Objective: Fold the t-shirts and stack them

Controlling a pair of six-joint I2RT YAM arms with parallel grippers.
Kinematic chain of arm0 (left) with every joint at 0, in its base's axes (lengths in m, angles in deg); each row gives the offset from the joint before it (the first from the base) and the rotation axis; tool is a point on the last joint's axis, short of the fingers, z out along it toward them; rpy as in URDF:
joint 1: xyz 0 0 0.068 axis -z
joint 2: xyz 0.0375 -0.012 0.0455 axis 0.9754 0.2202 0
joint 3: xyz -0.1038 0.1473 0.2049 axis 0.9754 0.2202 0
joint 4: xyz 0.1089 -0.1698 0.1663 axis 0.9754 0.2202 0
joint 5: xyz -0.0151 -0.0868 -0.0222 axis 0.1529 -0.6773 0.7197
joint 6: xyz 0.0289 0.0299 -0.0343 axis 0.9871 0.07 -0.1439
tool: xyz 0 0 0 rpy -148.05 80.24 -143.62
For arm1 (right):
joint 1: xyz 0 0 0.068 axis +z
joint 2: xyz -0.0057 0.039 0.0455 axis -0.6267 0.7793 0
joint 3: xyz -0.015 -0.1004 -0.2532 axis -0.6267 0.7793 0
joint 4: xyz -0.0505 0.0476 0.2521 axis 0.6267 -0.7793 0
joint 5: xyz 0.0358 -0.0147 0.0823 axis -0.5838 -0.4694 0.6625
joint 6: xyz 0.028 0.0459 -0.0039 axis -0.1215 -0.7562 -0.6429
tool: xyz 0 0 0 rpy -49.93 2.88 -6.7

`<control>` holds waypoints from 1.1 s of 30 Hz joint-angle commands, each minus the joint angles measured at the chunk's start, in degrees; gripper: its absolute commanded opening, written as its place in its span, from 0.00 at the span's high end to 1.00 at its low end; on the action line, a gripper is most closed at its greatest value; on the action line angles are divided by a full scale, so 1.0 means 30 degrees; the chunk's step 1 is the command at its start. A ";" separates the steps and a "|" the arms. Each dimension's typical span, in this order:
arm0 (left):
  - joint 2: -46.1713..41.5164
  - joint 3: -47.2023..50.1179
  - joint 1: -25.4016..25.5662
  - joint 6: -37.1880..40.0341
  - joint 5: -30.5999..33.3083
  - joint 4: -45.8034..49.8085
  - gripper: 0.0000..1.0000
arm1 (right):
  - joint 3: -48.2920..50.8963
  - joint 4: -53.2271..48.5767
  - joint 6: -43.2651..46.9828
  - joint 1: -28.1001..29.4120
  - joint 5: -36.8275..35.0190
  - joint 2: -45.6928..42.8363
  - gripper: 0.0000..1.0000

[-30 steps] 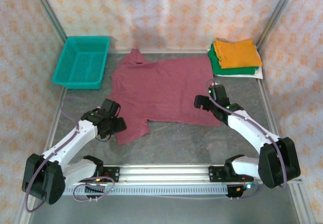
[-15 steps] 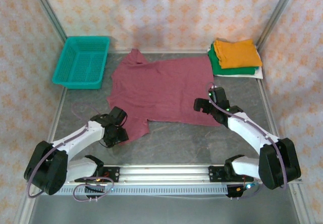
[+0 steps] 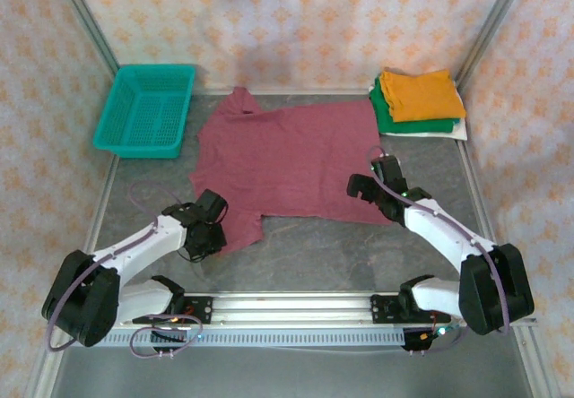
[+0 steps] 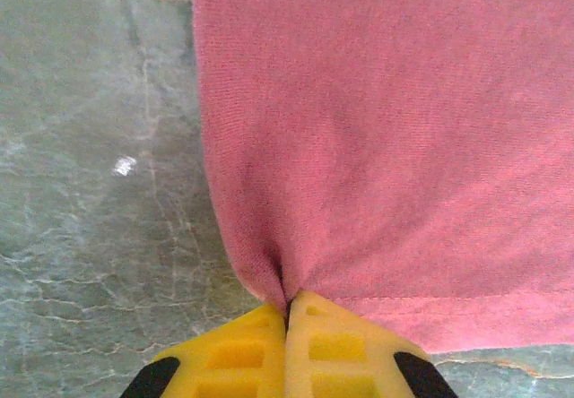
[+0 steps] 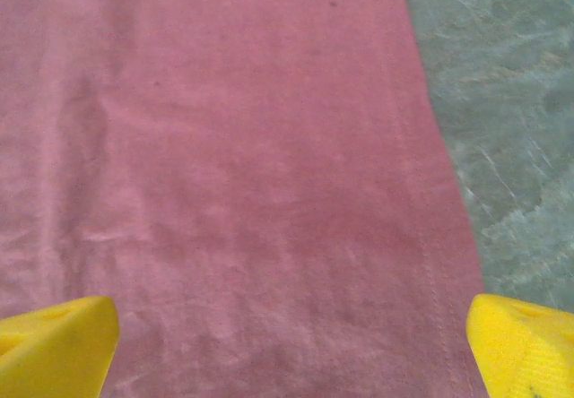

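Grey table (image 3: 314, 246), maroon t-shirt (image 3: 287, 156) lengthwise left-right, neck left, left jaws pinching corner, right jaws wide open

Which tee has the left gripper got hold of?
The maroon t-shirt, spread open mid-table; the left gripper is shut on its near corner. The orange tee, green tee and white tee lie folded, stacked in the far right corner.

White t-shirt (image 3: 461, 130): mostly hidden beneath the green t-shirt (image 3: 395, 121)
Right gripper (image 5: 291, 349): fingers (image 5: 58, 349) cut off by lower frame edge
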 commanded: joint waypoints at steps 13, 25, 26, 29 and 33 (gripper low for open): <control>-0.1803 -0.0934 -0.0306 0.0754 0.2307 0.0496 1.00 | 0.1248 -0.3487 -0.3232 -0.5977 0.4033 0.0169 0.25; -0.1966 -0.1133 -0.0305 0.0960 0.2324 0.0425 1.00 | 0.2256 -0.3412 -0.3345 -0.5920 0.5655 0.0843 0.48; -0.1928 -0.1108 -0.0305 0.0940 0.2316 0.0399 1.00 | 0.2277 -0.3358 -0.3373 -0.5891 0.5698 0.0831 0.49; -0.1892 -0.1027 -0.0305 0.0934 0.2397 0.0275 1.00 | 0.2339 -0.2920 -0.3395 -0.5852 0.5640 0.0954 0.59; -0.2260 -0.1045 -0.0305 0.0733 0.2521 0.0331 1.00 | 0.2264 -0.2494 -0.3671 -0.5780 0.5929 0.0876 0.73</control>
